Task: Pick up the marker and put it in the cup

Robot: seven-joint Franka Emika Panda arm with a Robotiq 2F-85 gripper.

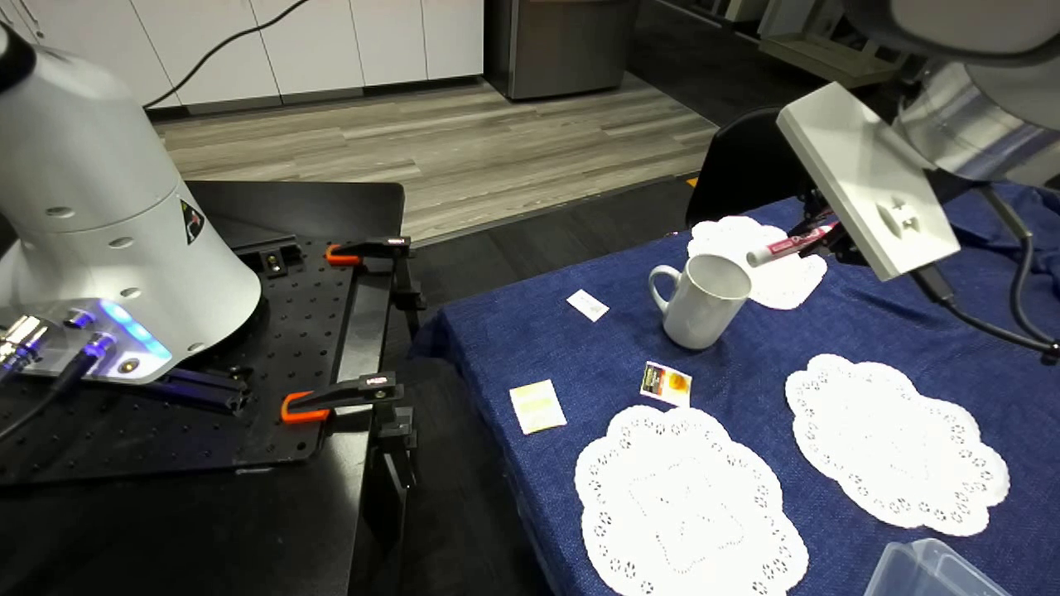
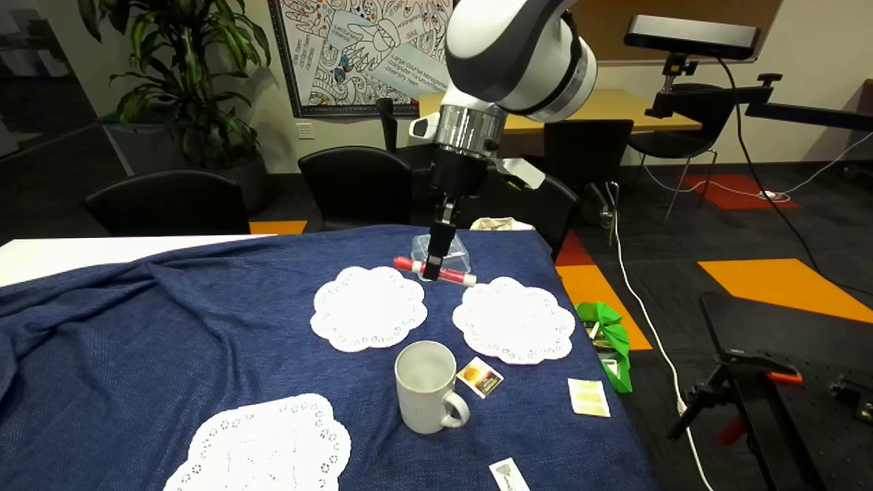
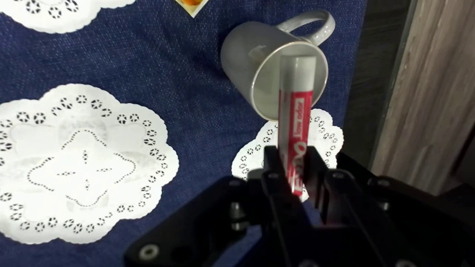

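The marker is a red-pink stick with a white end. It shows in both exterior views [image 1: 777,250] [image 2: 455,276] and in the wrist view [image 3: 295,107]. My gripper [image 3: 293,161] is shut on it, with a finger on each side; the gripper also shows in both exterior views [image 1: 821,235] [image 2: 434,267]. The marker lies roughly level, in the air above the table. The cup, a white mug [image 1: 702,313], stands upright on the blue cloth; it also shows in an exterior view [image 2: 421,402]. In the wrist view the marker's white end overlaps the mug's mouth [image 3: 271,85]. The mug looks empty.
White lace doilies [image 1: 687,505] [image 2: 368,310] [image 3: 85,163] lie flat around the mug. Small paper packets [image 1: 665,383] [image 2: 588,397] lie near it. A clear plastic box [image 2: 458,256] stands on the cloth. A black chair [image 1: 745,165] is beyond the table edge.
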